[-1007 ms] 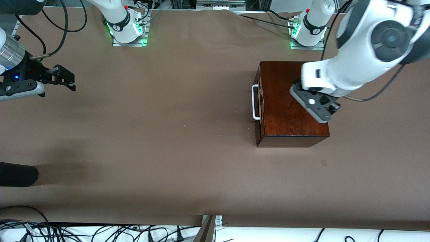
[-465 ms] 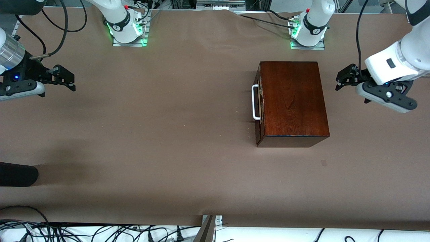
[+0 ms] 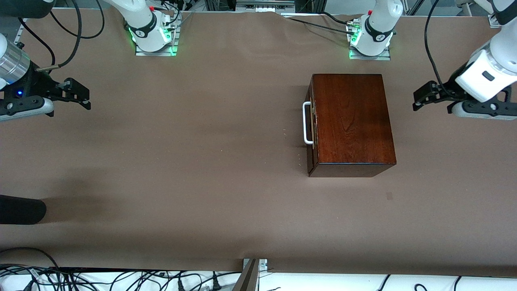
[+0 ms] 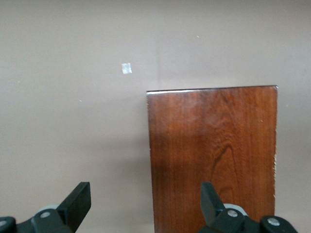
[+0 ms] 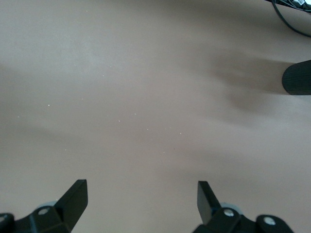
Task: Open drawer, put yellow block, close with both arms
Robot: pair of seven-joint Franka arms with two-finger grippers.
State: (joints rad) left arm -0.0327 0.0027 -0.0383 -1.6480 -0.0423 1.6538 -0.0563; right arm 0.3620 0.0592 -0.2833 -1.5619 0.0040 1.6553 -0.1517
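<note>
1. Dark mahogany box (image 3: 351, 121) sits on the brown table (image 3: 202, 161) toward the left arm's end, glossy top with visible wood grain; the same top shows in the left wrist view (image 4: 214, 155).
2. Drawer (image 3: 310, 123) is fully pushed in; only its dark reddish-brown front edge shows, facing the right arm's end of the table.
3. White U-shaped bar handle (image 3: 306, 123) sticks out from the drawer front, and nothing touches it.
4. Yellow block is not visible in any view.
5. Left gripper (image 3: 420, 99) hangs over bare table just past the box at the left arm's end, empty, fingers spread apart; the wrist view shows both fingertips (image 4: 77, 199) wide, with the box top under one of them.
6. Right gripper (image 3: 80, 95) waits over bare table at the right arm's end, well apart from the box, jaws wide and holding nothing; its wrist view (image 5: 141, 199) shows only table below.
7. Black cylindrical object (image 3: 20, 209) pokes in at the table edge on the right arm's end, nearer the front camera; also seen in the right wrist view (image 5: 297, 77).
8. Small pale square mark (image 4: 126, 68) on the table near the box.
</note>
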